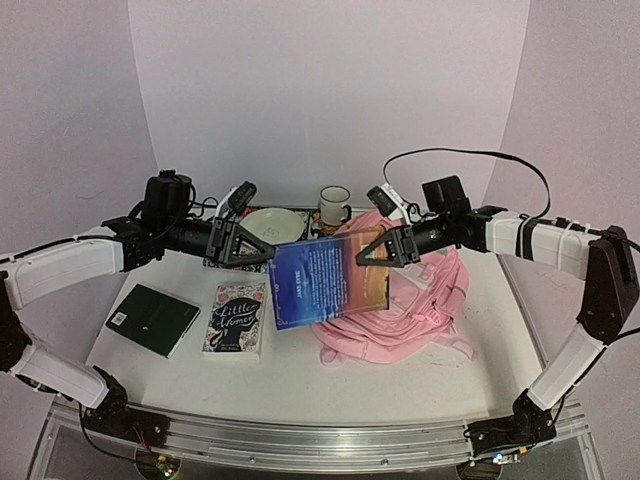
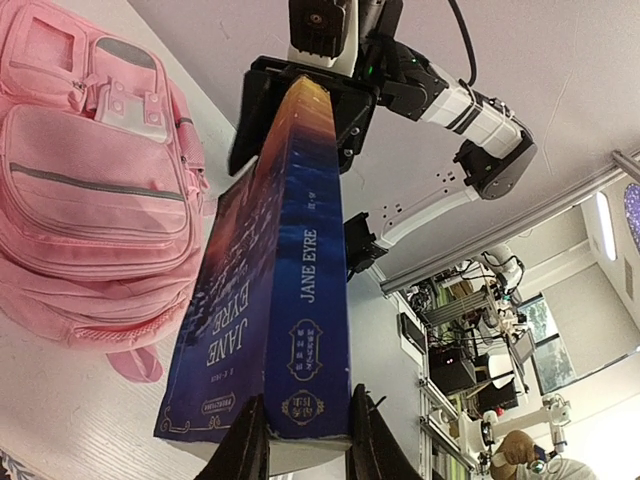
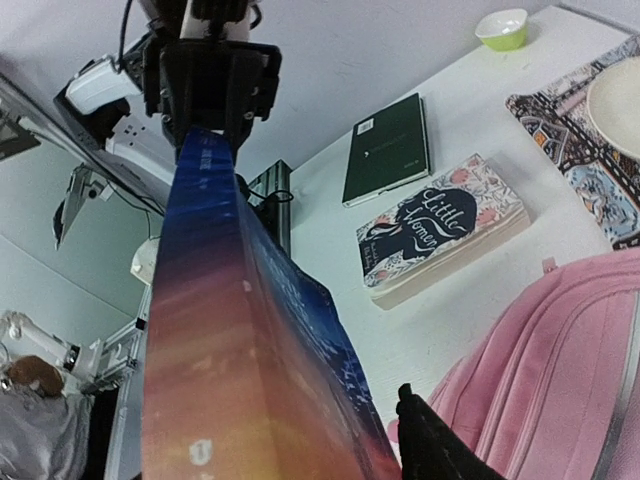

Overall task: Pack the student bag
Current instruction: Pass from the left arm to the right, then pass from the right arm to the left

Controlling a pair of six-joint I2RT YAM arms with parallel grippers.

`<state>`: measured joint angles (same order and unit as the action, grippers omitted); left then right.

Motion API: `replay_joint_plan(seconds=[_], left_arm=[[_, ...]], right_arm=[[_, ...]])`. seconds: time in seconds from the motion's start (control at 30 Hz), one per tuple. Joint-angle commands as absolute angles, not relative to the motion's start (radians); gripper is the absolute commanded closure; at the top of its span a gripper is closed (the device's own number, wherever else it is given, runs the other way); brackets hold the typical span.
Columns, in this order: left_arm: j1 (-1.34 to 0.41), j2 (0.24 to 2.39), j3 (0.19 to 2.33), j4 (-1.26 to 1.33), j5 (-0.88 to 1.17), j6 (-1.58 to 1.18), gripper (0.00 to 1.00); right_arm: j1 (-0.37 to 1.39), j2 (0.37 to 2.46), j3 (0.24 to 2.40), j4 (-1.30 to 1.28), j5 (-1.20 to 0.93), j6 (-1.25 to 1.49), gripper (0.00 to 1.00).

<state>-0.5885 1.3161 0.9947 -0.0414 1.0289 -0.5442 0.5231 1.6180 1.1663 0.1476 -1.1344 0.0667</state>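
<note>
A blue and orange Jane Eyre book (image 1: 320,280) hangs in the air between my two grippers, above the table beside the student bag (image 1: 420,300), a pink backpack lying flat. My left gripper (image 2: 308,400) is shut on the book's lower spine end, a finger pressed on each cover. My right gripper (image 1: 362,260) straddles the opposite end with its jaws on either side. In the right wrist view only one finger (image 3: 425,445) shows, a narrow gap away from the cover; the book hides the other. The bag's front zip pockets (image 2: 90,200) face up.
A Little Women book (image 1: 236,317) and a dark green book (image 1: 152,318) lie flat at the left front. Behind them are a plate (image 1: 272,225) on a patterned mat, a mug (image 1: 334,205) and a small green bowl (image 3: 502,28).
</note>
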Motion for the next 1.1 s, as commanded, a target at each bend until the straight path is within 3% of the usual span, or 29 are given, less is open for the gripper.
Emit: replay_joint_plan(seconds=[0.0,0.07,0.13,0.2,0.43,0.57,0.7,0.83,1.07], left_arm=[[-0.591,1.305,1.060,0.144,1.114,-0.429,1.00],[-0.591,1.317,1.059,0.141,1.119,-0.403,1.00],[-0.591,1.324,1.066,0.096,1.091,-0.348,1.00],[-0.591,1.338,1.094,0.011,1.035,-0.287,0.95],[-0.568,1.369,1.103,-0.113,0.930,-0.295,0.58],[-0.503,1.340,1.073,-0.119,0.924,-0.354,0.33],[-0.428,1.298,1.041,-0.119,0.930,-0.449,0.17],[-0.393,1.295,1.010,-0.119,0.925,-0.565,0.10],[-0.377,1.347,0.961,-0.117,0.947,-0.713,0.06]], right_arm=[[0.525,1.606,1.209,0.132,-1.256,0.014,0.78],[0.525,1.600,1.214,0.109,-1.252,0.003,0.92],[0.525,1.587,1.214,0.080,-1.238,-0.063,1.00],[0.526,1.567,1.208,0.035,-1.202,-0.125,1.00],[0.544,1.477,1.166,0.000,-1.089,-0.486,1.00],[0.571,1.432,1.175,-0.045,-0.910,-0.665,1.00],[0.631,1.382,1.171,-0.052,-0.765,-0.866,1.00],[0.732,1.350,1.156,0.039,-0.531,-1.002,1.00],[0.814,1.302,1.067,0.370,-0.375,-1.103,1.00]])
